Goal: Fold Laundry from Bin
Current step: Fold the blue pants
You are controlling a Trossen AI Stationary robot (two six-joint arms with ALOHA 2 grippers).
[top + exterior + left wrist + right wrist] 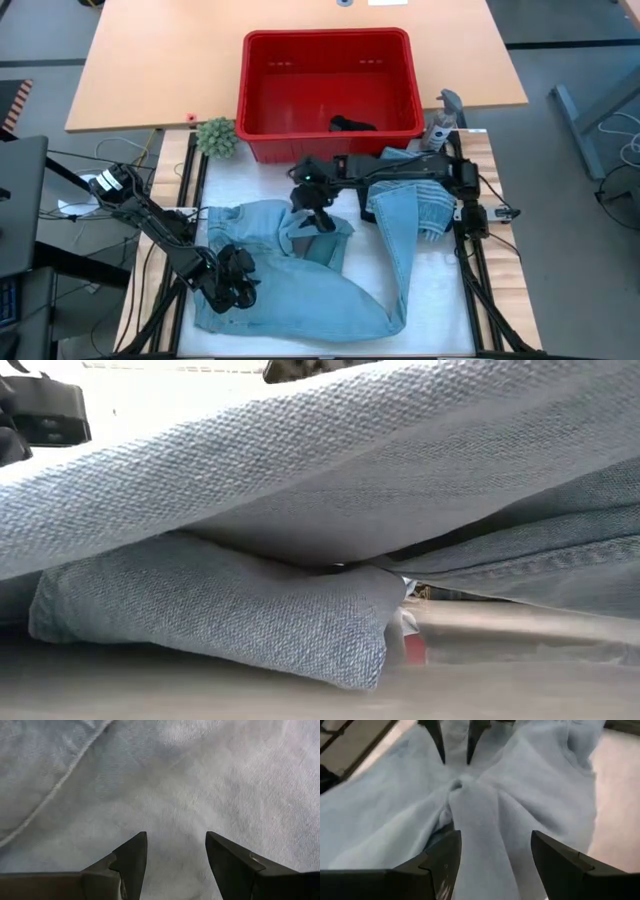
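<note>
With the light blue jeans point(300, 285) spread on the white counter point(440, 300) in front of the red bin point(328, 85), both the left tool point(232, 283) and right tool point(318, 218) hover released over loose denim, so a shallow pinch could bunch the fold.

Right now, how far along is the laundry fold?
Early. Done: light blue jeans are out of the red bin, spread on the table. In hand: left claw and right claw, both open, hover over the denim, unfolded. Left: a dark garment sits in the bin.
</note>
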